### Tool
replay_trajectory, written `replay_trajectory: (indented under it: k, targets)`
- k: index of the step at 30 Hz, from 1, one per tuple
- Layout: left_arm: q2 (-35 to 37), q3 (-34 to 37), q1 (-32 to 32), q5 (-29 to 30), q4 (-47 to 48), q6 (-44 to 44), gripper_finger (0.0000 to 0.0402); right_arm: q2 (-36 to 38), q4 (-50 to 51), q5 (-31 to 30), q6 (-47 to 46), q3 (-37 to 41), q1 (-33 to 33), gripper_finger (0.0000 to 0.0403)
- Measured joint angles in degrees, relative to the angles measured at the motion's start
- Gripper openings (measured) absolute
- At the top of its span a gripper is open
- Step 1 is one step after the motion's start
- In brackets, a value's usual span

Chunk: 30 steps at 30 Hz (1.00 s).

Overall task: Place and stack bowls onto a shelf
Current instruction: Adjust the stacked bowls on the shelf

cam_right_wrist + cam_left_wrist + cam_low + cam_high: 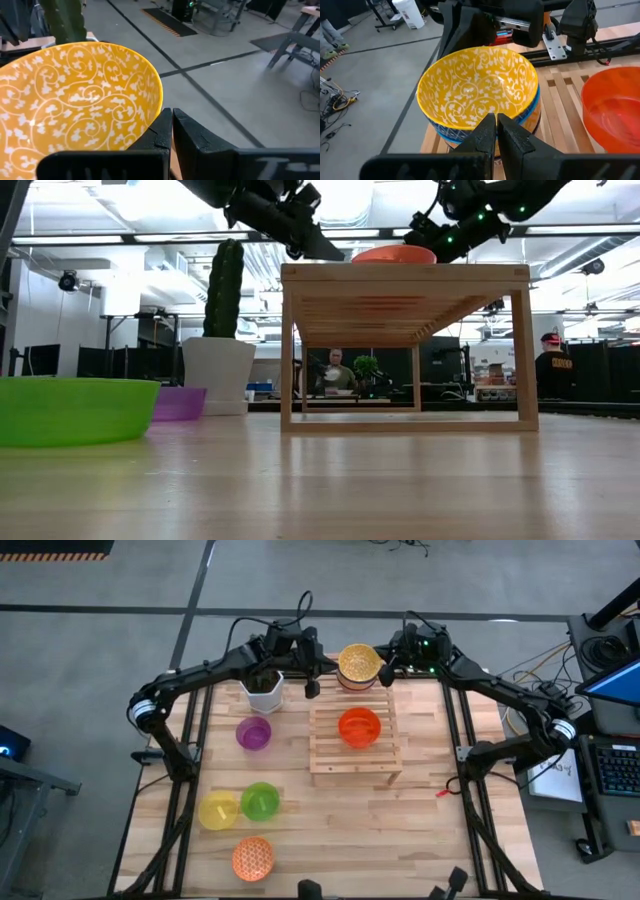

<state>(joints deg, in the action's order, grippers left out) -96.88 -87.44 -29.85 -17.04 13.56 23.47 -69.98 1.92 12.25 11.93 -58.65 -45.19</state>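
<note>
The slatted wooden shelf stands mid-table with a red-orange bowl on top. At its far end a yellow patterned bowl sits nested in a blue-white one. My left gripper hangs shut just left of this stack, its fingertips short of the stack's side. My right gripper is shut close to the stack's right side, beside the yellow rim. On the table's left rest purple, green, plain yellow and orange lattice bowls. My right gripper's shut fingertips stand right beside the yellow patterned bowl's outer wall, just below its rim, coming nearly level from the table's right. I cannot tell whether they touch it. My left gripper touches nothing.
A white pot with a cactus stands at the far left, close under my left arm. The near half of the table, right of the loose bowls, is bare wood. People and equipment show in the room beyond the far edge.
</note>
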Motion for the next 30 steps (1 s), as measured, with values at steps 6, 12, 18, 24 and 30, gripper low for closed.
replay_trajectory:
  k: [6, 12, 18, 24, 30]
  targets:
    - [0.14, 0.0, 0.0, -0.02, 1.93, 0.86, 0.0, 0.14, 2.02, -0.02, -0.46, 0.0, -0.02, 0.0009]
    - [-0.07, 0.0, 0.17, -0.1, 2.44, 4.52, 0.0, 0.14, 2.09, 0.09, -0.42, 0.0, 0.0, 0.0009]
    - [-0.55, 0.0, 0.22, -0.48, 0.68, 4.37, 0.0, 0.14, 2.12, 0.2, -0.42, 0.18, 0.02, 0.0009]
    - [-0.55, 0.24, 0.24, -0.5, 0.55, 4.35, 0.0, 0.14, 2.16, 0.22, -0.45, 0.22, 0.04, 0.0009]
    - [-0.55, 0.57, 0.26, -0.52, -0.14, 4.57, 0.0, 0.14, 2.16, 0.22, -0.53, 0.24, 0.04, 0.0009]
